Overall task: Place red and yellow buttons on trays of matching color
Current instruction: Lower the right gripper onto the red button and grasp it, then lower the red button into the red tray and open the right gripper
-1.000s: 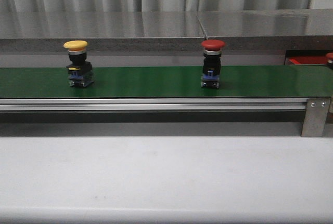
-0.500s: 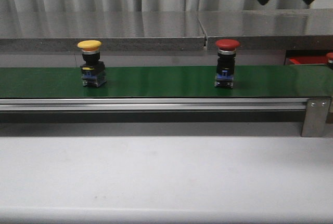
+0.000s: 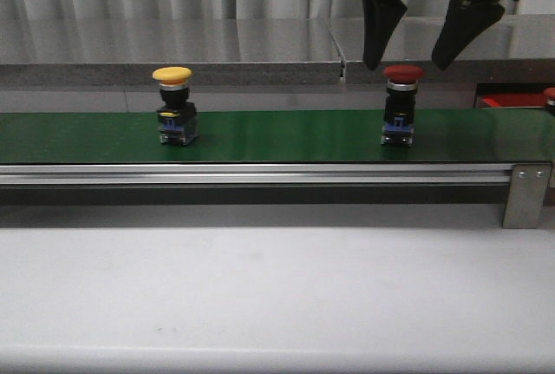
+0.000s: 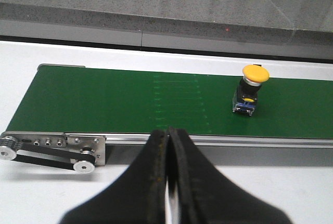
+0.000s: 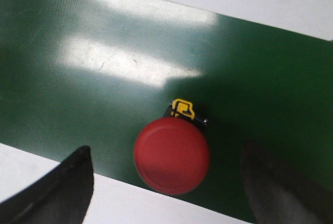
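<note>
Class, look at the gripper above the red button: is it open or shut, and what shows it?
Open. In the front view the right gripper has its fingers spread wide above the red button, not touching it.

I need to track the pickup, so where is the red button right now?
In the front view, the red button stands upright on the green belt, toward the right, directly below the open right gripper.
</note>
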You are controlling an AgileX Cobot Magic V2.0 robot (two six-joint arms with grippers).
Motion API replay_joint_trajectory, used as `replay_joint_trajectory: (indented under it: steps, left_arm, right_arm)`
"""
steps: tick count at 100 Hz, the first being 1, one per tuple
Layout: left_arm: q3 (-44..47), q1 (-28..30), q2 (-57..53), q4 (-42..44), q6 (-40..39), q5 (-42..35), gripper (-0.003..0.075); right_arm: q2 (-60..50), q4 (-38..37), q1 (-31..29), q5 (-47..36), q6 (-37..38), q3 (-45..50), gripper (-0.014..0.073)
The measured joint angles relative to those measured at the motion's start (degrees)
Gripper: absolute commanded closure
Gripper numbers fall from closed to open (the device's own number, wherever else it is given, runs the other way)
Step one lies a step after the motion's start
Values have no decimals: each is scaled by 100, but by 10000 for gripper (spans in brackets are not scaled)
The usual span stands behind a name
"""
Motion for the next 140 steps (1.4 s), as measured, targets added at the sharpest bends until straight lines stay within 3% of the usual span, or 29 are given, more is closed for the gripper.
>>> replay_joint_trajectory:
  steps: [8,23,30,62,79,140]
  left_arm:
    - [0,0,0,0,0,0,741]
    - [0,0,0,0,0,0,741]
    - [0,0,0,0,0,0,741]
    - [0,0,0,0,0,0,741]
    - [0,0,0,0,0,0,741]
    - [0,0,0,0,0,0,741]
  right_arm:
    - [167,-9,-21,0,0,-14,134]
    - [320,-123,-67,0,9,-14,425]
    - [324,-192,-67,-11,11,-14,487]
    - [141,-381,-87,-45,275,-14,496]
    - [-307,-434,-385,-33,397,-14,496]
    - [-1029,-490,-2880,295,284,-14,496]
